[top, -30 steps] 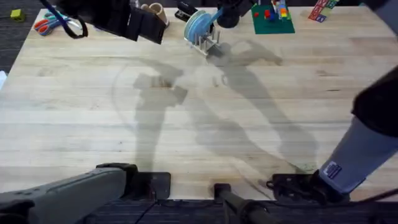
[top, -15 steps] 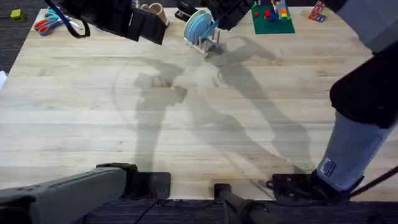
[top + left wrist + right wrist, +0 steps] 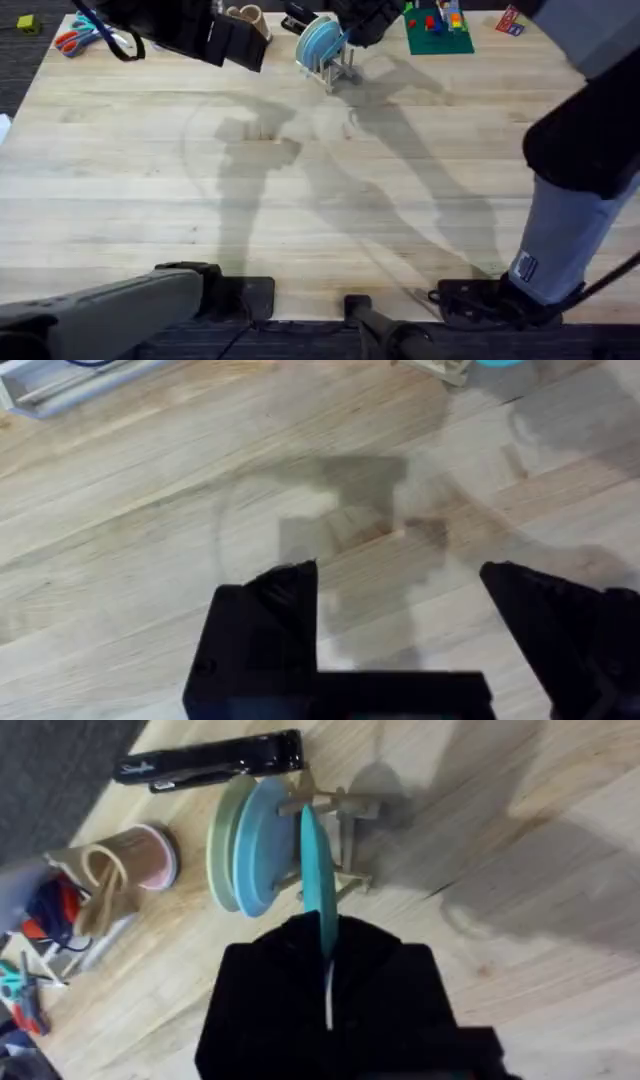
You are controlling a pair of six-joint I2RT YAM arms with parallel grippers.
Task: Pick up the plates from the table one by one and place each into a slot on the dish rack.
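Observation:
The dish rack (image 3: 335, 840) stands at the table's (image 3: 300, 200) far edge, also seen from overhead as the dish rack (image 3: 333, 62). A light blue plate (image 3: 262, 845) and a pale greenish one (image 3: 222, 845) stand upright in its slots. My right gripper (image 3: 325, 945) is shut on the teal plate (image 3: 318, 885), held edge-on with its far rim among the rack's dowels beside the light blue plate. From overhead the right gripper (image 3: 352, 28) hovers just right of the rack. My left gripper (image 3: 400, 610) is open over bare wood, holding nothing.
A black stapler (image 3: 215, 765) lies behind the rack, with a tape roll (image 3: 135, 860) and scissors (image 3: 85, 38) to its left. A green baseplate with bricks (image 3: 437, 28) sits right of the rack. The left arm (image 3: 180, 30) reaches over the far left.
My right gripper has shifted slightly left toward the rack with the teal plate in it. The left arm has not moved.

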